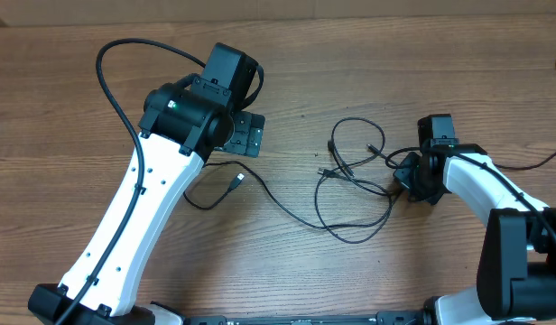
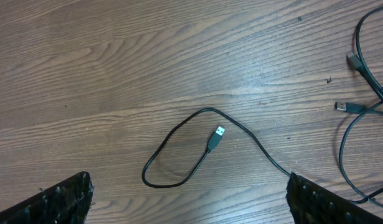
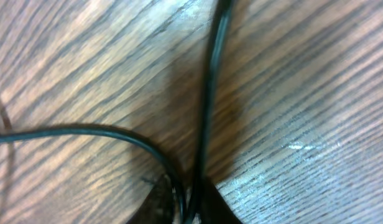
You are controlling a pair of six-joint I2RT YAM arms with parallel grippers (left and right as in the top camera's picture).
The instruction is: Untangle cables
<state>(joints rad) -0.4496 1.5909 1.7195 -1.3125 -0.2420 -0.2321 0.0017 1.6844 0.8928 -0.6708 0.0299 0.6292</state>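
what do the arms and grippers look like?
Left arm and right arm: white tapered links, black boxy joint housings. A thick black cable loops along the left one. Left gripper and right gripper are black; left fingers have ribbed pads.

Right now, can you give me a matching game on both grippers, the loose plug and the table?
1 left gripper
2 right gripper
3 plug
4 table

a brown wood
b shut on the cables
c wide open
d lying free, untouched

Pairs: 1c, 2b, 3d, 4a
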